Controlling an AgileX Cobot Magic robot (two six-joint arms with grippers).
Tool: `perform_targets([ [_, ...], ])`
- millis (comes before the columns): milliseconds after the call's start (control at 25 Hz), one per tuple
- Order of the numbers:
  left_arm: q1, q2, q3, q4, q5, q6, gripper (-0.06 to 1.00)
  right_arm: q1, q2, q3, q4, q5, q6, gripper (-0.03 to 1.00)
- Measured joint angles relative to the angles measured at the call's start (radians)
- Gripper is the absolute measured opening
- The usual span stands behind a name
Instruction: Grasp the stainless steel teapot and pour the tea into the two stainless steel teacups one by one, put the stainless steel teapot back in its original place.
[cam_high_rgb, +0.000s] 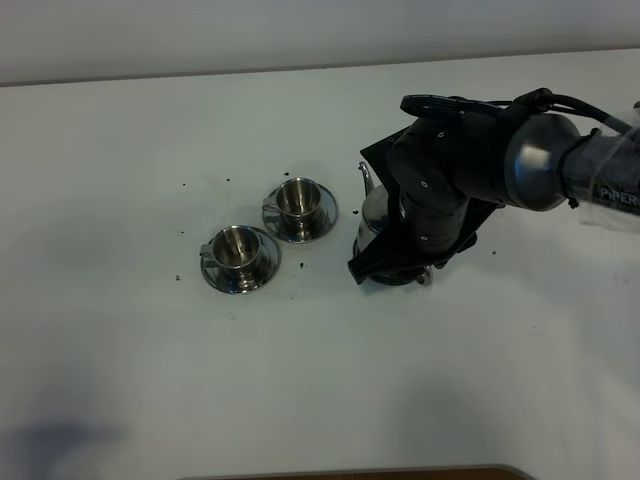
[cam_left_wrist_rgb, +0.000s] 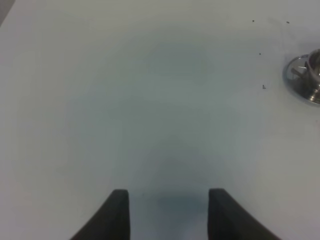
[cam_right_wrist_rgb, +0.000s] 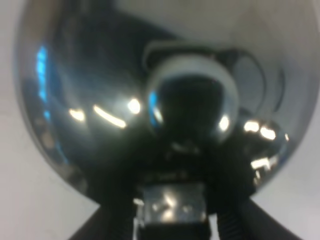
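The stainless steel teapot (cam_high_rgb: 374, 214) stands on the white table right of the cups, mostly covered by my right arm. Up close, its domed lid and knob (cam_right_wrist_rgb: 192, 107) fill the right wrist view. My right gripper (cam_right_wrist_rgb: 172, 225) straddles the loop handle (cam_right_wrist_rgb: 170, 207), jaws apart on either side of it. The two stainless steel teacups (cam_high_rgb: 299, 197) (cam_high_rgb: 238, 246) sit on saucers left of the pot. One cup and saucer (cam_left_wrist_rgb: 305, 77) shows at the edge of the left wrist view. My left gripper (cam_left_wrist_rgb: 169, 215) is open over bare table. The tea is hidden.
Small dark specks (cam_high_rgb: 184, 185) lie scattered on the table around the cups. A brown edge (cam_high_rgb: 350, 472) runs along the table's front. The table's far edge meets a pale wall (cam_high_rgb: 200, 40).
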Motion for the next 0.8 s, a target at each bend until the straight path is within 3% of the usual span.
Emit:
perform_targets([
  [480,0.0,0.0,0.0,0.0,0.0,0.0,0.43,0.0,0.0,0.0,-0.003,-0.016,-0.008,0.39],
  [800,0.0,0.0,0.0,0.0,0.0,0.0,0.43,0.0,0.0,0.0,-0.003,-0.016,-0.008,0.28],
])
